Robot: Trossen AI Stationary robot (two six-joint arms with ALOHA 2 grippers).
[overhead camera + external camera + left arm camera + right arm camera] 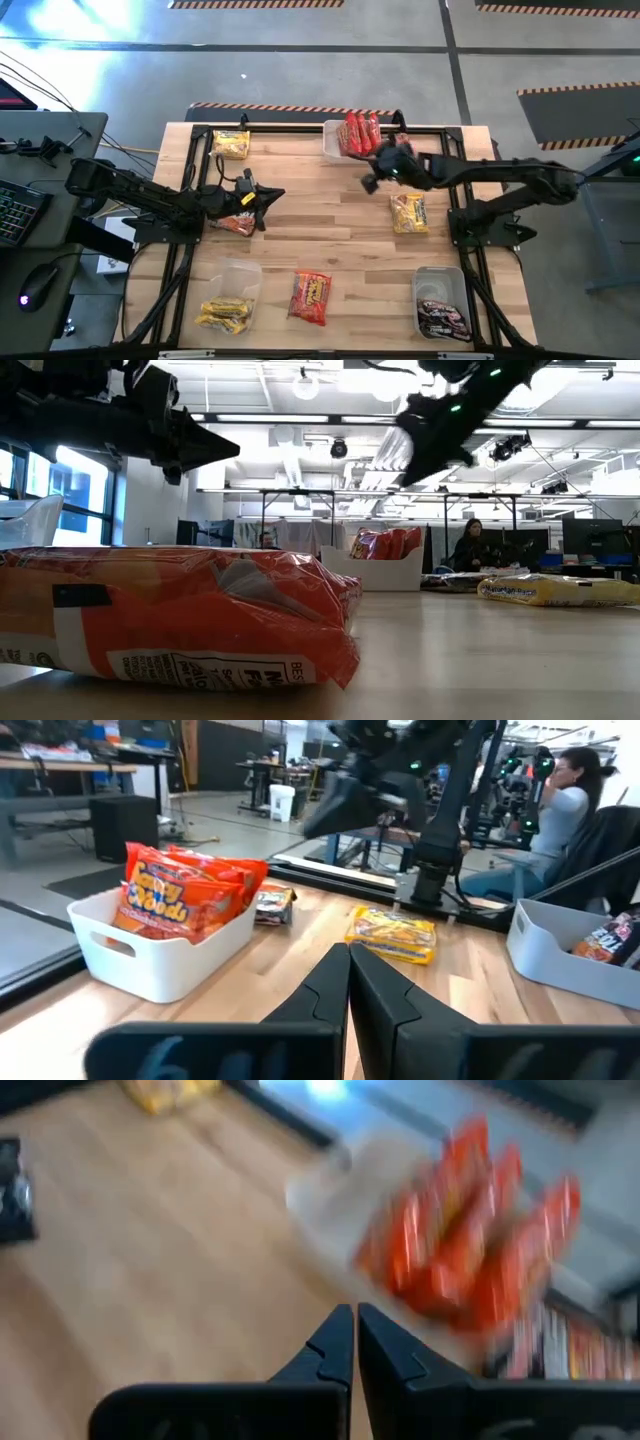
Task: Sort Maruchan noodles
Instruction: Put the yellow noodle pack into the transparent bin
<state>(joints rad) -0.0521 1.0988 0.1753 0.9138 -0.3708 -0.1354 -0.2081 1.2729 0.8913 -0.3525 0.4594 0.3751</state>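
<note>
Packets of Maruchan noodles (310, 297) lie scattered over the table (330, 200); red ones stand in the far tub (333, 143), yellow in the near-left tub (238, 275), dark in the near-right tub (440, 282); loose ones remain at far left, centre-left, right, near centre and beside the far tub; they look light, crinkly and slippery, their contents brittle, so I'd pinch a sealed end; left gripper (272, 194) is shut and empty beside a red packet (235, 224); right gripper (368, 184) hangs shut, empty, near the far tub.

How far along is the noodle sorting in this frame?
Partly done: red packets fill the far tub; yellow and dark ones sit in near tubs. Both the left gripper and right gripper are shut, empty. Five packets remain loose, including this yellow packet.
</note>
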